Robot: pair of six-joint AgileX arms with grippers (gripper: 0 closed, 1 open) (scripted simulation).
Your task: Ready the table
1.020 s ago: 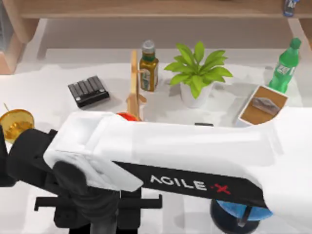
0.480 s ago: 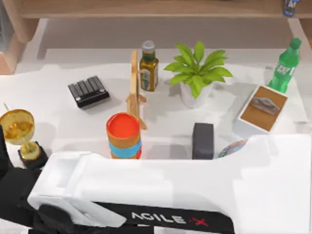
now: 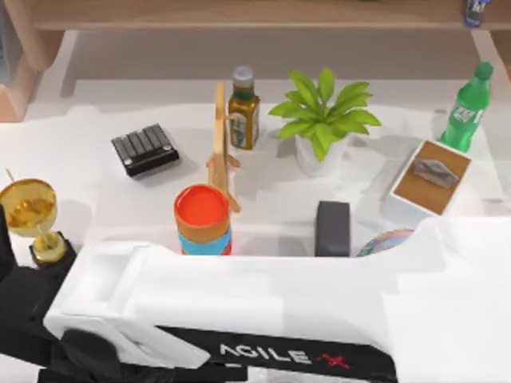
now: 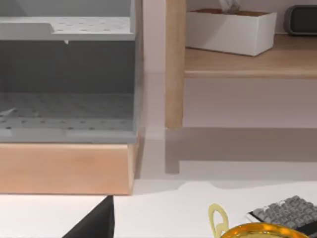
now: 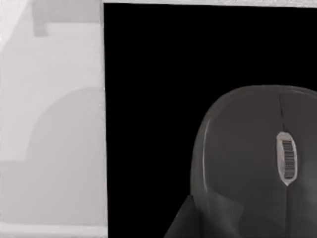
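Observation:
The white table (image 3: pixel 104 203) carries several items. My right arm (image 3: pixel 263 307) lies across its front edge, reaching from the right toward the left, and hides its own gripper. In the right wrist view a grey computer mouse (image 5: pixel 257 148) rests on a black mat (image 5: pixel 148 99), with a dark part of my right gripper (image 5: pixel 198 218) at its near side. My left arm (image 3: pixel 24 319) sits at the front left, beside a gold trophy cup (image 3: pixel 30 209). A black piece of the left gripper (image 4: pixel 94 224) shows low in the left wrist view.
On the table stand an orange and blue cup (image 3: pixel 203 221), a dark grey box (image 3: pixel 332 229), a black keypad (image 3: pixel 144 149), a wooden stand (image 3: pixel 219 136), an oil bottle (image 3: pixel 243 109), a potted plant (image 3: pixel 323 124), a green bottle (image 3: pixel 467 108) and a brown-topped white box (image 3: pixel 429 179). A wooden shelf unit (image 4: pixel 173 64) rises behind.
My right arm has swung toward the table's front edge, uncovering the orange cup, the dark grey box and the trophy's base. In the last half second it barely shifted.

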